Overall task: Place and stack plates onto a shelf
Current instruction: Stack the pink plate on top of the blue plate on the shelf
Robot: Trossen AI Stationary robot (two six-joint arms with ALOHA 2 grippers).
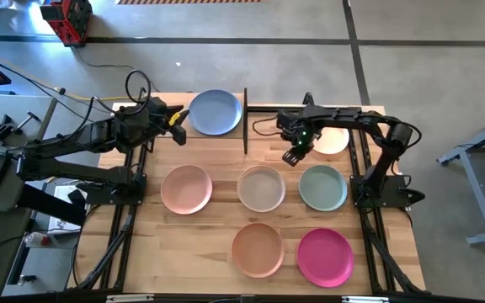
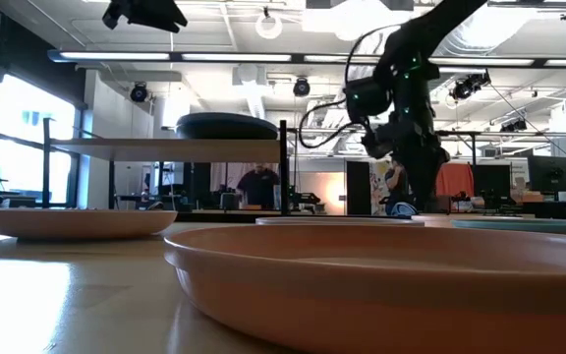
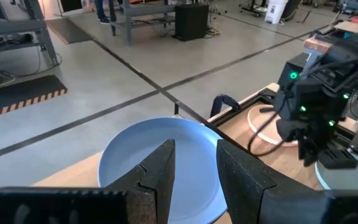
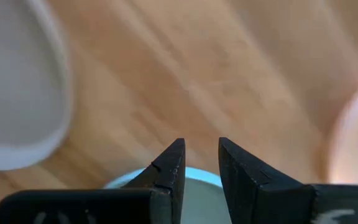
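The blue plate (image 1: 215, 111) lies flat on the shelf (image 2: 165, 147) at the table's far side; in the low view this plate (image 2: 226, 125) looks dark. My left gripper (image 1: 178, 126) hovers open just left of it, and the blue plate (image 3: 166, 162) shows beyond the fingers, untouched. My right gripper (image 1: 293, 156) hangs open above the table between the cream plate (image 1: 333, 140), the beige plate (image 1: 261, 187) and the sage green plate (image 1: 322, 187), whose rim (image 4: 197, 177) shows under the fingertips. The pink (image 1: 186, 188), peach-orange (image 1: 258, 248) and magenta (image 1: 325, 257) plates lie flat on the tabletop.
The shelf's black posts (image 1: 245, 122) stand between the two grippers. Black frame rails run along the table's left (image 1: 129, 210) and right (image 1: 369, 219) sides. Bare wood lies between the shelf and the pink plate. A person (image 2: 258, 187) stands in the room beyond.
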